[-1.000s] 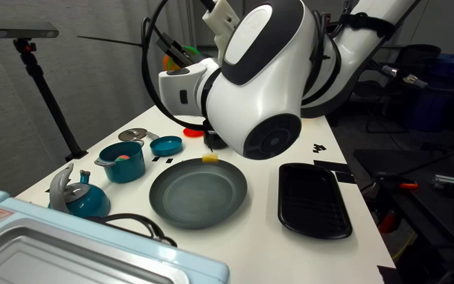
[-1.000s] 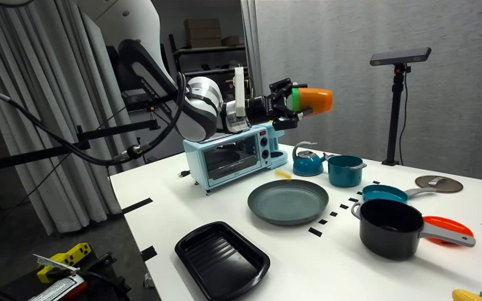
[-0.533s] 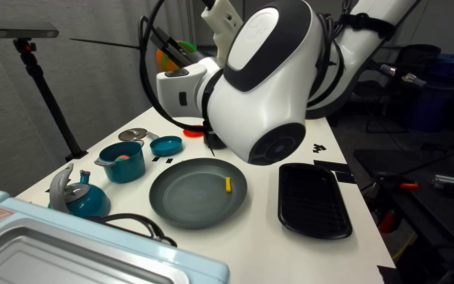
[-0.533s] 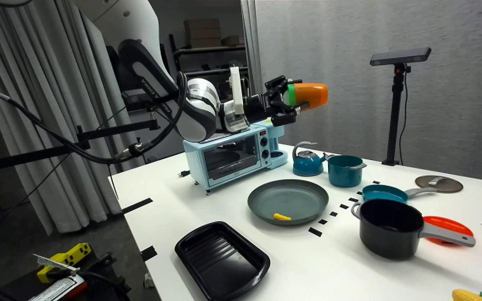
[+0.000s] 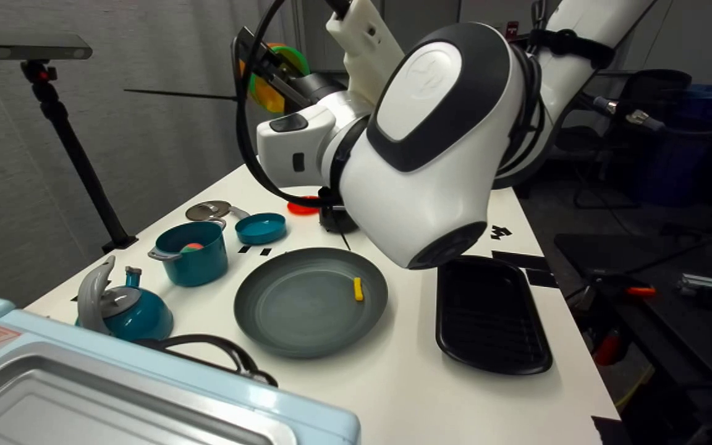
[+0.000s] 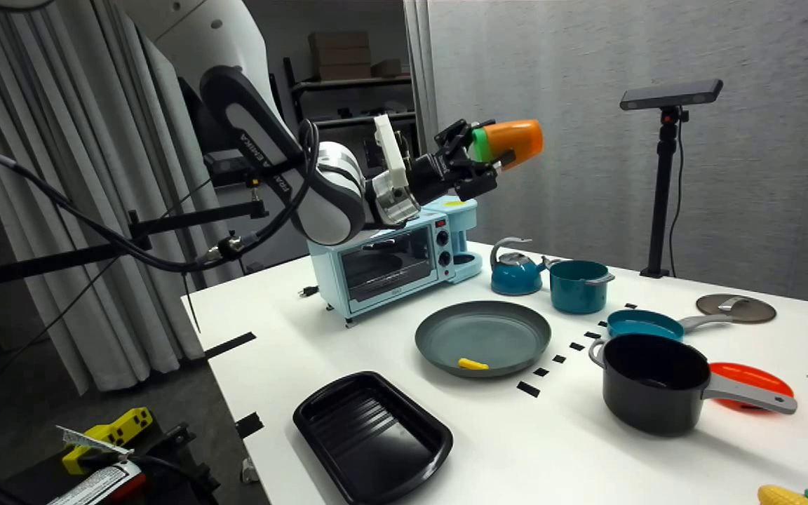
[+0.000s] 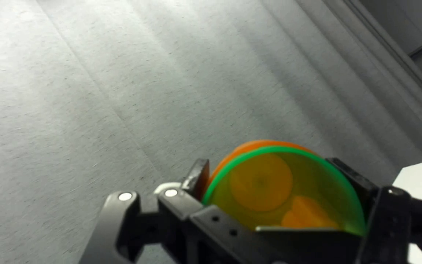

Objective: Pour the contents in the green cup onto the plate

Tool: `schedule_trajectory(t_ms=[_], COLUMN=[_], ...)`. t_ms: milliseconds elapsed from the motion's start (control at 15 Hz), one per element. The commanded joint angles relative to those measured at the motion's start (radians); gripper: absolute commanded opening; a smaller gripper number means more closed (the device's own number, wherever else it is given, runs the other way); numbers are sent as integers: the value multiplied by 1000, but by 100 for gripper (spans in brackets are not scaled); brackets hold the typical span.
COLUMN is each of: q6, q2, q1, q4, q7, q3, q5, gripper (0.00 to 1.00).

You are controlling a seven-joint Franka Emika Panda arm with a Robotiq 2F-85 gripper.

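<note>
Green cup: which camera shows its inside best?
Wrist view: it looks into the green cup, showing likely contents as orange shapes. Both exterior views show it partly hidden by the gripper, contents indiscernible.

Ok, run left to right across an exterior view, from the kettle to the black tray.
In an exterior view: kettle → teal pot → large grey plate, with a yellow stick on its right part → black tray.

Bright white table (image 6: 537, 442), soft shadows
</note>
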Motion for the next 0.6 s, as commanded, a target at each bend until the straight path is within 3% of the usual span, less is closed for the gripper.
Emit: schedule_trajectory(t_ms=[0,533], q6=[-75,-107], q2=[-14,-11], q1=[6,-4], q4=[-39,-35], q7=[20,15], q3=[0,4], q5=[-85,-108], gripper=[56,56])
